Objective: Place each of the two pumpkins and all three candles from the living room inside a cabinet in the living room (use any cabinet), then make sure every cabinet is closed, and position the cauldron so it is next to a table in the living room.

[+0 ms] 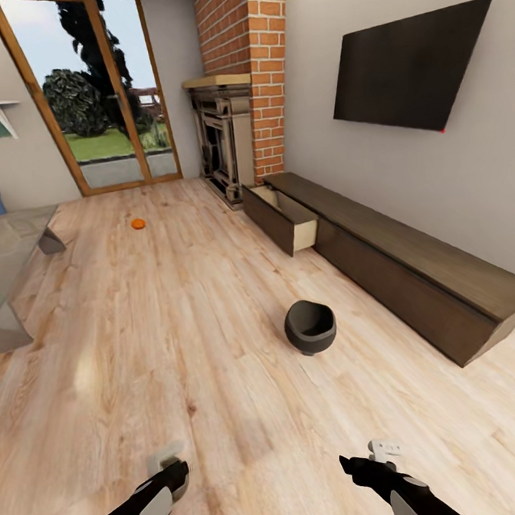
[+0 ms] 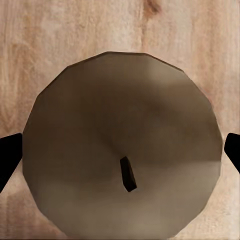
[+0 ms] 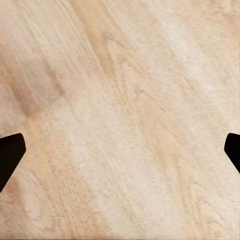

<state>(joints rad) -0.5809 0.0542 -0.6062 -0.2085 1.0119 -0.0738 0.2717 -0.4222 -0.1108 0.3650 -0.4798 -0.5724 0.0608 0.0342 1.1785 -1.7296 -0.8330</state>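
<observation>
An olive-beige candle (image 2: 120,150) with a short dark wick sits between the fingers (image 2: 10,157) of my left gripper (image 2: 122,155), which is shut on it above the wood floor. In the head view that left gripper (image 1: 174,467) hangs low at the near left. My right gripper (image 1: 363,465) is open over bare floor, with nothing between its fingertips (image 3: 11,155). One orange pumpkin (image 1: 137,223) lies on the floor far ahead to the left. The black cauldron (image 1: 309,327) stands on the floor in front of the long dark cabinet (image 1: 412,277), whose far drawer (image 1: 282,219) is pulled out.
A glass table (image 1: 8,259) stands at the left edge. The brick fireplace (image 1: 226,137) and a glass patio door (image 1: 92,92) close the far end. A TV (image 1: 409,62) hangs above the cabinet. Open wood floor lies between me and the cauldron.
</observation>
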